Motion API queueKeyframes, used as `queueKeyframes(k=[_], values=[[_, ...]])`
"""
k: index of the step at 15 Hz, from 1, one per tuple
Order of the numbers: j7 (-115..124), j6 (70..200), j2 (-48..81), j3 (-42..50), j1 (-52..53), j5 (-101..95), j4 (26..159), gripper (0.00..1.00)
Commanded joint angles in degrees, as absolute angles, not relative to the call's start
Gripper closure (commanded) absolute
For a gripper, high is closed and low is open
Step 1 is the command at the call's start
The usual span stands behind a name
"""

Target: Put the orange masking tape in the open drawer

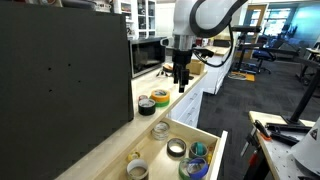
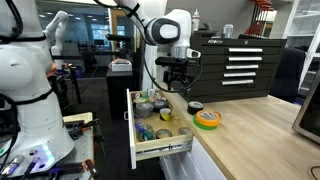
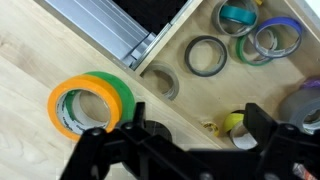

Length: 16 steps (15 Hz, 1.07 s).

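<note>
The orange masking tape (image 3: 57, 108) lies flat on the pale wood counter, overlapping a green roll (image 3: 117, 95). The pair also shows in both exterior views (image 1: 161, 97) (image 2: 207, 119). The open drawer (image 3: 272, 82) has a pale wood inside and holds several tape rolls; it shows in both exterior views (image 1: 214, 150) (image 2: 160, 151). My gripper (image 3: 195, 135) is open and empty. It hangs above the counter edge by the drawer, a little to the side of the orange tape, as both exterior views show (image 1: 180, 78) (image 2: 178, 80).
A dark roll (image 1: 146, 105) (image 2: 194, 106) lies on the counter beside the orange and green pair. A large black cabinet (image 1: 60, 70) stands along the counter. A metal drawer rail (image 3: 120, 35) runs beside the drawer. A microwave (image 1: 150, 55) stands farther back.
</note>
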State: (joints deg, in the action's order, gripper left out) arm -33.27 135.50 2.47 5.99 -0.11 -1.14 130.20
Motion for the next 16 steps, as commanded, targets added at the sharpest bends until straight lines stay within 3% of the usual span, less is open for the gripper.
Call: queueKeyframes(k=[1, 16], values=[[-37.8, 138.6, 6.8, 4.6, -2.3, 1.5, 126.5, 0.0], [-39.1, 139.6, 12.5, 2.8, -5.3, 1.3, 122.0, 0.0]])
